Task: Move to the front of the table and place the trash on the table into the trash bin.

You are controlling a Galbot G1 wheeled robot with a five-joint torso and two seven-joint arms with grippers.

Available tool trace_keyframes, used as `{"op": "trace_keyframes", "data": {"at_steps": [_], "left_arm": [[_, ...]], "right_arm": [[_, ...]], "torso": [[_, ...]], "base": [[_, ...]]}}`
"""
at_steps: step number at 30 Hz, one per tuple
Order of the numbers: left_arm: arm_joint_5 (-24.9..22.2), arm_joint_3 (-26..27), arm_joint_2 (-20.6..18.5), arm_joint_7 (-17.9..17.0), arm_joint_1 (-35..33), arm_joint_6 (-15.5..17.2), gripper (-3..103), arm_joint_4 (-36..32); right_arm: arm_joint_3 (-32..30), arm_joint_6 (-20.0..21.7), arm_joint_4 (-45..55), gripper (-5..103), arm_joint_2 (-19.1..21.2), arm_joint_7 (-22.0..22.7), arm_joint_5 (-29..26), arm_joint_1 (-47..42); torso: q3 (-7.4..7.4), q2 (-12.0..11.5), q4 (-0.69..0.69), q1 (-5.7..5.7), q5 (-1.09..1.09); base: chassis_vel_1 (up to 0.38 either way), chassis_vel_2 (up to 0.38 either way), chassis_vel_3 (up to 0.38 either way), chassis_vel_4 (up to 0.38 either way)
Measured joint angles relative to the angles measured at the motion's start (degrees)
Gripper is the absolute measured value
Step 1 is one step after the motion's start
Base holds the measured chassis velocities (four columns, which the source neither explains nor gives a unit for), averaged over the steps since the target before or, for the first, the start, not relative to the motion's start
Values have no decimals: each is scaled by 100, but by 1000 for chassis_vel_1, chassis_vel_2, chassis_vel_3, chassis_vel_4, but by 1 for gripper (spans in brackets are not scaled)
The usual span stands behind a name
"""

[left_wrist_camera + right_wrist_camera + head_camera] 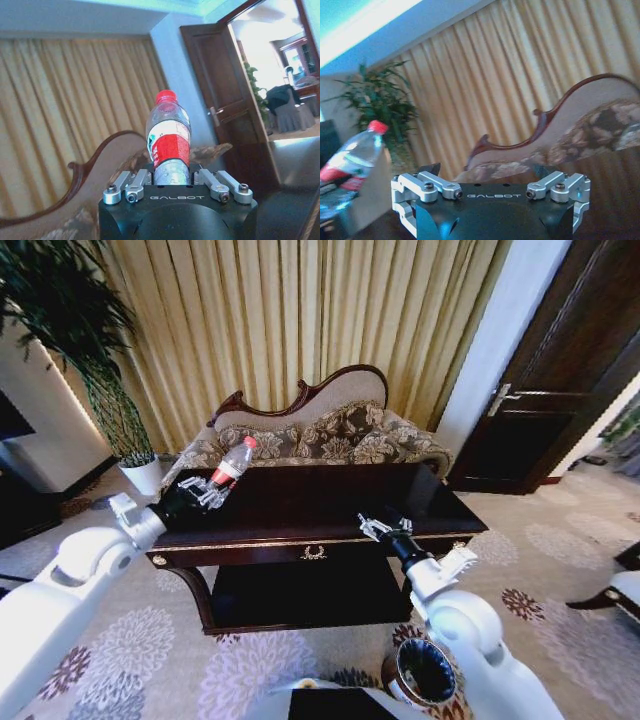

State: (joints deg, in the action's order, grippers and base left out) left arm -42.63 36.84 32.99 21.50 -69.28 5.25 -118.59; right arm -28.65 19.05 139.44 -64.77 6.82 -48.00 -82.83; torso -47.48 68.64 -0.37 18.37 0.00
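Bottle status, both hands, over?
Left hand shut on bottle, lifted over table's left end. Right hand open, empty, at front edge. Bin on floor by right arm.

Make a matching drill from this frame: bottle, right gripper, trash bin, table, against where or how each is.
Things:
1. bottle
2. right gripper
3. trash bin
4. table

States:
A. on the carpet by the robot's right arm, black liner
B. open, holding nothing, at the table's front edge
C. clamped in the left gripper, red cap up
D. dark and glossy, gold wreath on its drawer

Pairs: 1-C, 2-B, 3-A, 4-D
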Motion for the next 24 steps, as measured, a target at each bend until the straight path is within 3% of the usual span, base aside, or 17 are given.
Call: {"op": "trace_keyframes", "data": {"at_steps": [3,4,7,8,11,15,21,24], "left_arm": [[29,27,-59,-12,-72,-104,31,-198],[29,27,-59,-12,-72,-104,31,-198],[56,-6,-66,-110,-90,-200,31,-432],[56,-6,-66,-110,-90,-200,31,-432],[79,-134,-53,-256,-43,-248,31,-581],[148,-376,134,-404,92,-310,31,-616],[228,-671,322,-420,168,-444,31,-634],[231,-1070,379,-421,438,-500,31,-602]], "right_arm": [[-14,255,363,100,87,-1,-735,-65],[-14,255,363,100,87,-1,-735,-65],[-42,581,433,100,178,0,-1840,-14],[-42,581,433,100,178,0,-1840,-14],[11,703,433,100,202,0,-2512,274],[59,734,423,100,214,-1,-3031,624],[33,711,408,100,333,-1,-3176,846],[34,634,401,100,450,-1,-3177,985]], "torso": [[0,0,-1,0,0],[0,0,-1,0,0],[-1,0,-1,0,0],[-1,0,-1,0,0],[-1,0,1,0,1],[-1,0,0,0,0],[-1,0,1,0,0],[-1,0,1,0,0]], "base": [[0,0,0,0],[0,0,0,0],[0,0,0,0],[0,0,0,0],[0,0,0,0],[0,0,0,0],[0,0,0,0],[0,0,0,0]]}}
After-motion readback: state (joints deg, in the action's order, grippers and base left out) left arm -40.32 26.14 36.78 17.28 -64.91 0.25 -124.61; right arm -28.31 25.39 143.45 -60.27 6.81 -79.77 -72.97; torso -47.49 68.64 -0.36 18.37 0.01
